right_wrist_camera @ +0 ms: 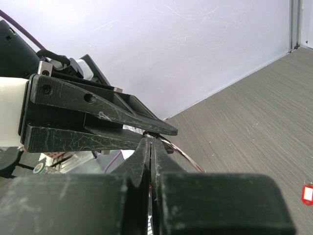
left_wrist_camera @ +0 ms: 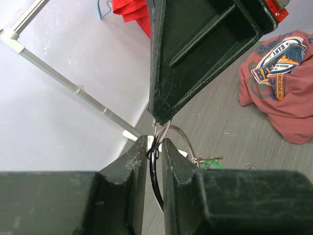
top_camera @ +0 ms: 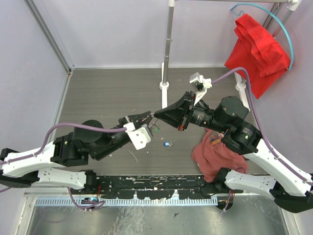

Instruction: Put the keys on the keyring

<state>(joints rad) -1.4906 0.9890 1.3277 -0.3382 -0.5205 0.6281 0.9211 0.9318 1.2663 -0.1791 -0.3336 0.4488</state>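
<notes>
Nearest the lens, left end effector (left_wrist_camera: 154, 147): jaws a narrow slit apart, with a dark strip (left_wrist_camera: 155, 178) and the keyring (left_wrist_camera: 185, 138) wire running between them. Cannot tell whether the pads press on either. The right end effector (right_wrist_camera: 149, 146) is fully closed, tips pinching the keyring wire. Keyring is in the air above the table (top_camera: 107, 98), between both tips. Loop bows away and downward, green key (left_wrist_camera: 211, 163) hanging at its low end.
</notes>
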